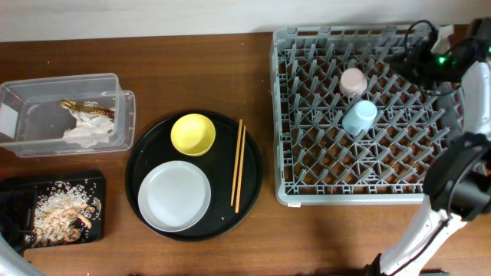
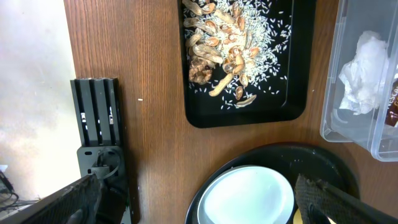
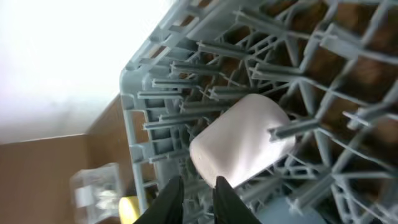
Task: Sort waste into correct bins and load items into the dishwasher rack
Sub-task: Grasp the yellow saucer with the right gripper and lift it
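Observation:
The grey dishwasher rack [image 1: 357,180] holds the pink cup [image 1: 353,81] and the light blue cup [image 1: 359,116], both upside down among the pegs. My right gripper [image 1: 403,60] hovers over the rack's far right. In the right wrist view its fingers [image 3: 198,200] are close together and empty, just short of the pink cup [image 3: 239,146]. The yellow saucer [image 1: 192,134], white plate [image 1: 174,195] and chopsticks [image 1: 238,165] lie on the round black tray [image 1: 146,153]. My left gripper [image 2: 199,202] is wide open by the tray of food scraps.
The clear tub [image 1: 31,123] holds the white napkin [image 1: 88,132] and the brown-gold wrapper [image 1: 88,109]. The shallow black tray [image 1: 96,230] holds food scraps with rice [image 1: 57,211]; it also shows in the left wrist view [image 2: 298,93]. A black stand [image 2: 96,118] sits at the table edge.

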Action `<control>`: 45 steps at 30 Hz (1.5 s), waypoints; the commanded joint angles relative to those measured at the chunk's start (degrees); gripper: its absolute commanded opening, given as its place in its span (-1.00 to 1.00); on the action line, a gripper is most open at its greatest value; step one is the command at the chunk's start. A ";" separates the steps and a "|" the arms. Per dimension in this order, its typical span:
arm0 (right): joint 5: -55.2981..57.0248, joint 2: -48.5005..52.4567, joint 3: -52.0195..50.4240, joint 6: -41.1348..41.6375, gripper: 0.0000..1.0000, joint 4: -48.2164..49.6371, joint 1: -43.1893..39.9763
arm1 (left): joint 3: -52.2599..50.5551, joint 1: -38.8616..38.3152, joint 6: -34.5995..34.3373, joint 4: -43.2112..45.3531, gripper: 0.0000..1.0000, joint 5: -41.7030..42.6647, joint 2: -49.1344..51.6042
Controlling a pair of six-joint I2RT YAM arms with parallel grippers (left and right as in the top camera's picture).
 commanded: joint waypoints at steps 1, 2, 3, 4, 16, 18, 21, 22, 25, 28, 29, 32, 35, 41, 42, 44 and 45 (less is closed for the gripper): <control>11.45 -6.05 0.46 -7.65 -0.65 -3.74 5.14 | 0.02 0.00 -0.52 -0.09 0.99 -0.02 -0.33; 12.72 -6.08 0.46 -7.78 -0.72 -4.39 6.36 | 0.02 0.00 -0.52 -0.11 0.99 -0.02 -0.33; 14.71 -5.84 0.46 -7.98 -0.85 -5.22 8.17 | 0.02 0.00 -0.52 -0.09 0.99 -0.02 -0.33; 18.43 -5.33 0.44 -8.15 -0.92 -5.64 10.73 | 0.02 0.00 -0.52 -0.09 0.98 -0.02 -0.33; 49.31 3.13 0.35 3.17 -0.92 -2.84 18.93 | 0.02 0.00 -0.52 -0.11 0.99 -0.02 -0.33; 51.60 2.56 1.40 5.64 -0.91 -4.83 18.03 | 0.02 0.00 -0.52 -0.11 0.98 -0.02 -0.33; 51.63 -1.29 10.56 5.99 -0.89 -11.85 18.91 | 0.02 0.00 -0.52 -0.11 0.99 -0.02 -0.33; 47.98 -2.14 14.71 4.61 -0.84 -15.28 19.80 | 0.02 0.00 -0.52 -0.11 0.99 -0.02 -0.33; 20.94 -3.17 21.11 -7.91 -0.41 -22.27 25.44 | 0.02 0.00 -0.52 -0.09 0.98 -0.02 -0.33; 19.82 -2.82 20.94 -15.47 0.38 -24.37 41.70 | 0.02 0.00 -0.52 -0.09 0.98 -0.02 -0.33; 25.05 -2.38 20.94 -15.43 0.62 -22.38 48.04 | 0.02 0.00 -0.52 -0.11 0.99 -0.02 -0.33; 40.37 2.05 20.94 -14.51 0.72 -14.19 62.18 | 0.02 0.00 -0.52 -0.09 0.98 -0.02 -0.33; 47.63 9.62 20.94 -9.60 0.52 -5.09 70.05 | 0.02 0.00 -0.52 -0.09 0.99 -0.02 -0.33; 48.41 20.59 20.94 -1.53 0.19 2.86 75.21 | 0.02 0.00 -0.52 -0.09 0.98 -0.02 -0.33; 49.94 21.55 20.90 0.17 0.15 3.10 75.73 | 0.02 0.00 -0.52 -0.09 0.99 -0.02 -0.33; 51.93 23.32 20.90 3.48 0.06 3.34 76.04 | 0.02 0.00 -0.52 -0.09 0.98 -0.02 -0.33; 51.47 23.76 20.87 3.56 -0.10 3.32 76.04 | 0.02 0.00 -0.52 -0.09 0.98 -0.02 -0.33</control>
